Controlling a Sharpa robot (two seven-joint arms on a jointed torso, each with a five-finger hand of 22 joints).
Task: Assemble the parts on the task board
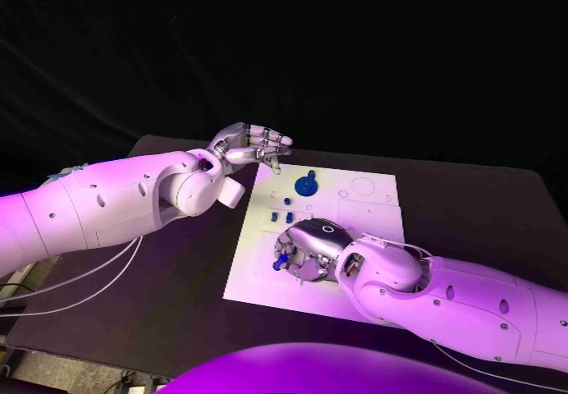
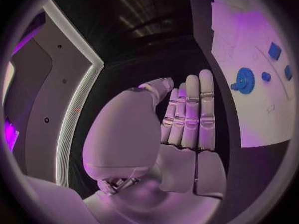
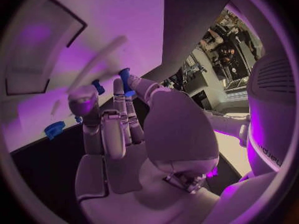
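Observation:
The white task board (image 1: 369, 215) lies in the middle of the black table. A blue gear (image 1: 305, 185) stands near its far left corner, with small blue pegs (image 1: 281, 217) just in front of it. My right hand (image 1: 313, 246) reaches down over the board's near left part. In the right wrist view its thumb and a fingertip pinch a small blue part (image 3: 126, 78) above the board (image 3: 112, 20). My left hand (image 1: 249, 146) hovers beside the board's far left corner; its fingers (image 2: 190, 114) are stretched out and hold nothing. The gear (image 2: 243, 80) lies to its side.
Several small blue pieces (image 2: 274, 51) sit on the board in front of the gear. Another blue piece (image 3: 97, 87) and the gear (image 3: 54, 129) lie past my right fingers. Bare black table (image 1: 474, 193) surrounds the board. White cables (image 1: 83, 283) hang under my left arm.

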